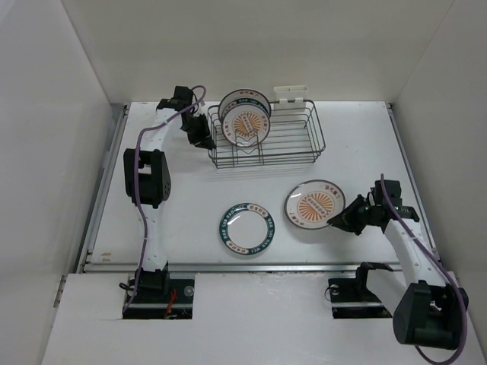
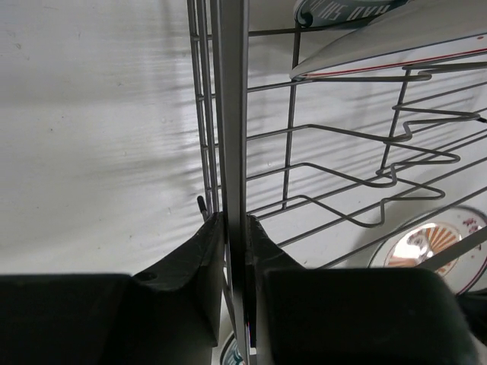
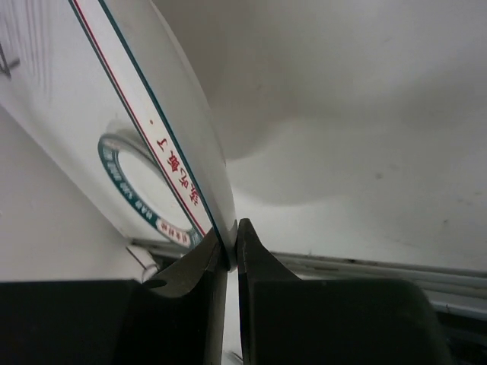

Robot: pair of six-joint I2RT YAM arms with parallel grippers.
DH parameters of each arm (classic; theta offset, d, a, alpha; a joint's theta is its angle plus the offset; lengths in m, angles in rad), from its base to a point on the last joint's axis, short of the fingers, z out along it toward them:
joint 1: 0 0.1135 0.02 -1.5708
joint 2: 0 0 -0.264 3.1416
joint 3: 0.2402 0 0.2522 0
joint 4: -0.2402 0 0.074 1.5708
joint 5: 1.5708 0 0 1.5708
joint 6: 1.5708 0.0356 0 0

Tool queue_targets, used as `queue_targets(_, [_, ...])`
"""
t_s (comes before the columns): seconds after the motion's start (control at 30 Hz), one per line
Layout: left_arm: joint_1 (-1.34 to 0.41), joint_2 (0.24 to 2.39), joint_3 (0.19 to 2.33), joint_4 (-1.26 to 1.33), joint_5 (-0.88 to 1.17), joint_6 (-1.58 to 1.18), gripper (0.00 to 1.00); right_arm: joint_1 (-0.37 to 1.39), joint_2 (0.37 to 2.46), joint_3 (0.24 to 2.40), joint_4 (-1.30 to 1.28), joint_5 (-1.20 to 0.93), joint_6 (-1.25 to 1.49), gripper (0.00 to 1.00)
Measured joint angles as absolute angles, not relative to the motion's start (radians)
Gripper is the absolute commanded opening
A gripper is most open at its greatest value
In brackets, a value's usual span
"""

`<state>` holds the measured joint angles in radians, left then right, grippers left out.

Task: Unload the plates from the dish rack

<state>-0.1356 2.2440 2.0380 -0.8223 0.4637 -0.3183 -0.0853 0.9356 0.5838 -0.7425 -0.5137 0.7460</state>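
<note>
In the top view, the rear plate (image 1: pixel 242 95) in the rack (image 1: pixel 300 143) is mostly hidden behind the front sunburst plate (image 1: pixel 247 125), and the rim lettering is too small to read. The right wrist view cuts off the held plate (image 3: pixel 179 114) at the top edge.

dish rack (image 1: pixel 266 141): thin dark metal wire, smooth, slight sheen. clip (image 1: pixel 291 93) on it: white plastic, smooth. plates (image 1: pixel 315 205): white glazed ceramic by the look, glossy, printed decor. table (image 1: pixel 190 190): matt white, faintly streaked close up. walls (image 1: pixel 46 114): matt white too. left gripper (image 2: pixel 234 228) and right gripper (image 3: pixel 232 239): fingers matt black plastic, finely grainy edges.
</note>
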Motion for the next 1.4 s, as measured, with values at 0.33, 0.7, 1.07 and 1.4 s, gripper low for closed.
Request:
queue_targets(0.33, [-0.134, 2.275, 2.101, -0.888, 0.44, -0.256, 0.0, -0.222, 1.052, 0.425, -0.458, -0.538, 0.797, 0.01])
queue_targets(0.7, [-0.141, 2.283, 2.118, -0.912, 0.413, -0.225, 0.0, -0.235, 1.118, 0.393, -0.445, -0.46, 0.837, 0.55])
queue_targets(1.07, [-0.174, 2.273, 2.136, -0.927, 0.315, -0.147, 0.65, -0.213, 0.867, 0.607, -0.694, -0.283, 0.799, 1.0])
queue_targets(1.4, [-0.327, 2.122, 2.169, -0.827, 0.104, 0.129, 0.63, -0.028, 0.955, 0.959, -0.698, -0.202, 0.659, 1.0])
